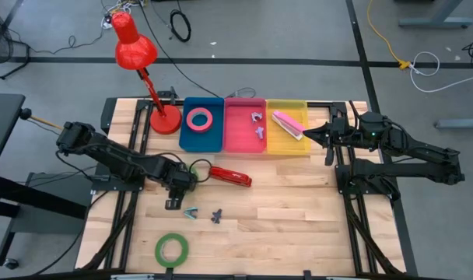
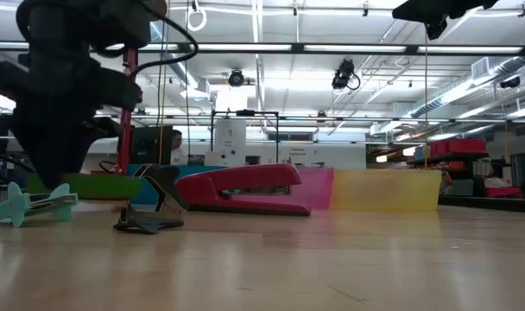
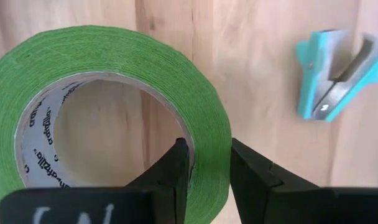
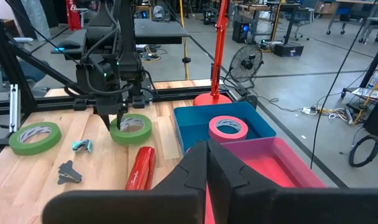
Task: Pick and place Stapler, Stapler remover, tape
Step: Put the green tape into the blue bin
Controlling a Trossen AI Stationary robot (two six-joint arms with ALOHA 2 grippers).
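While straddling the green tape roll [image 3: 114,106] wall, left fingers [image 3: 176,180] nearly closed.

showing pale wood planks with visible grain across the table [image 1: 299,210], finish looking smooth and faintly satin. looking like matt, finely textured paper on the green tape roll [image 3: 195,93], with a smooth grey printed liner inside its ring. appearing as matt black plastic on the left gripper [image 3: 206,180] fingers. gleaming as glossy red plastic on the stapler [image 2: 245,186], over a dark base. looking like teal plastic with dull metal jaws on the staple remover [image 3: 335,81]. glowing as translucent, glossy plastic on the yellow bin [image 2: 388,190] and pink bin [image 1: 244,128]; reading as opaque, smooth plastic on the blue bin [image 4: 201,127]. shining as glossy red on the lamp [image 1: 135,47].
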